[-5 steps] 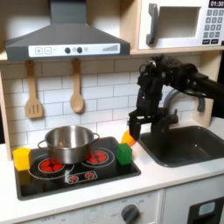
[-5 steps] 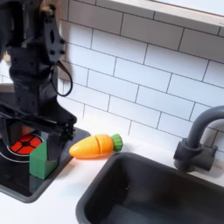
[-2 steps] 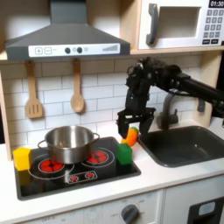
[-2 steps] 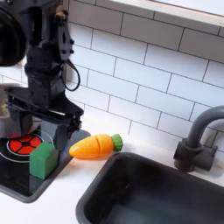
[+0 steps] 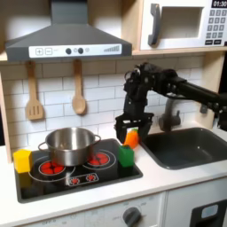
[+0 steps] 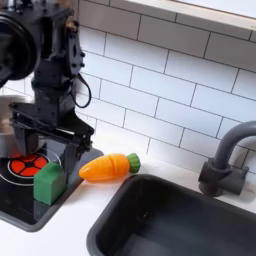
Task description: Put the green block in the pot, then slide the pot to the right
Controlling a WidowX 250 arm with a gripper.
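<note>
Nearest you, on the white tabletop (image 5: pixel 168 182), lies the black hob (image 5: pixel 75 173) with two red burners, and at its front right corner in the first exterior view stands the green block (image 5: pixel 127 156), upright on the hob surface and untouched; in the second exterior view the same green block (image 6: pixel 49 184) sits at the hob's near edge, just beside the orange carrot toy (image 6: pixel 108 166), which lies on its side pointing toward the hob. You will count one green block, one yellow block (image 5: pixel 22 160) at the far left edge of the hob in the first exterior view, one carrot toy, and one pot (image 5: pixel 67 144), which rests between the two burners with its mouth up and nothing visible inside it, so the first step of the task is judged not yet done. Above and slightly behind the green block hangs the pincer (image 5: pixel 129 127), fingers pointing down and parted with clear space between them, holding nothing; its position suggests it is being lined up for a descent onto the block. In the second exterior view the pincer (image 6: pixel 45 140) stands over the hob's right side, close above the block. Farther back, two wooden utensils (image 5: pixel 78 90) hang on the tiled wall beneath the one hood (image 5: pixel 66 35), placed clear of the working area.
</note>
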